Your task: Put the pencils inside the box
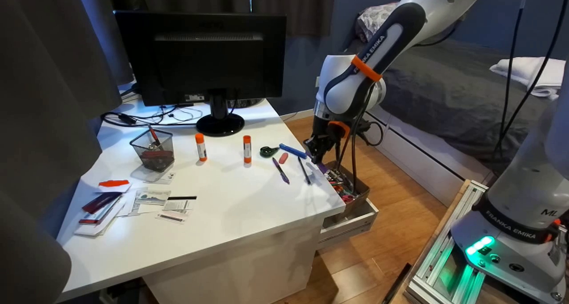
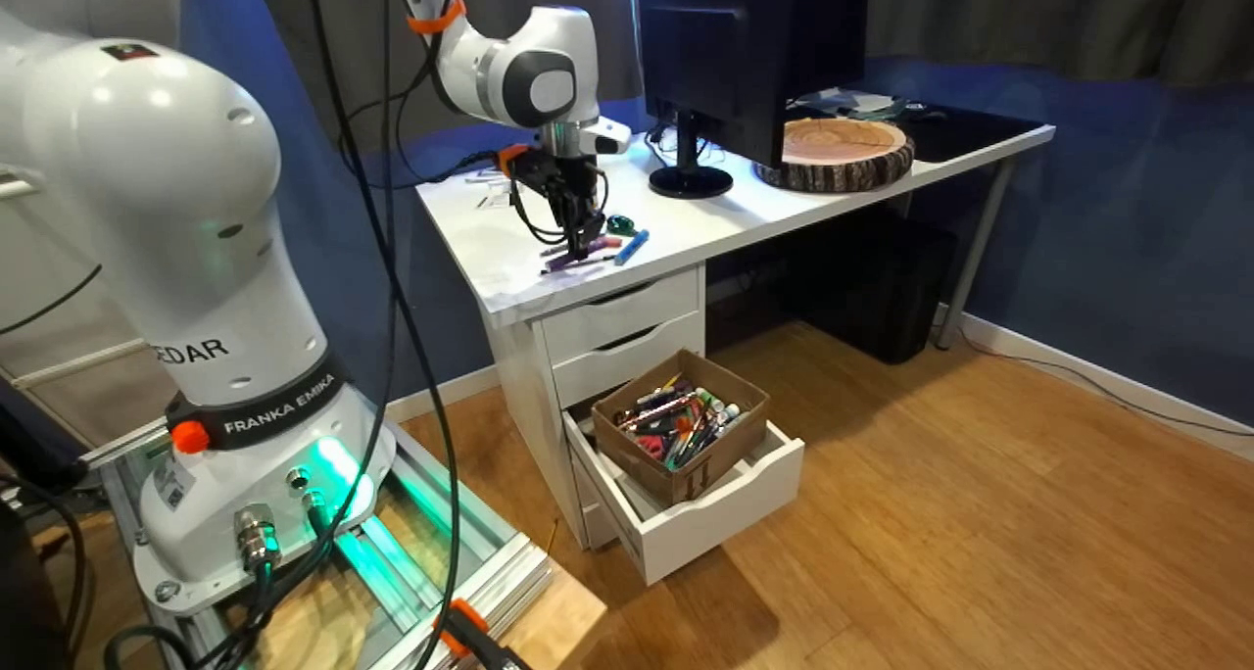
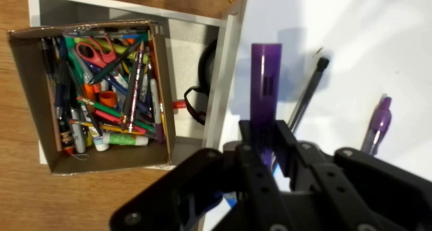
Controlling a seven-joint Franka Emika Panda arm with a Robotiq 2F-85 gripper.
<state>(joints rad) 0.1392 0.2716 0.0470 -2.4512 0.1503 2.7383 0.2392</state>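
My gripper (image 3: 262,133) is shut on a thick purple marker (image 3: 266,75), held above the desk near its edge; both also show in an exterior view, the gripper (image 1: 314,155) and the marker (image 1: 322,167). On the desk lie a thin dark pencil (image 3: 308,92), a purple pen (image 3: 378,126) and a blue stick (image 1: 293,151). The blue one is mostly hidden behind the fingers in the wrist view. The open cardboard box (image 2: 720,469) sits in the pulled-out drawer, below the desk top. It is full of pens, pencils and scissors; it also shows in the wrist view (image 3: 111,161).
The white drawer (image 2: 725,533) stands out under the desk edge. On the desk are a pink eraser (image 1: 283,158), a dark green item (image 1: 269,151), orange-capped glue sticks (image 1: 247,149), a mesh cup (image 1: 153,150), cards (image 1: 153,197) and a monitor (image 1: 200,59).
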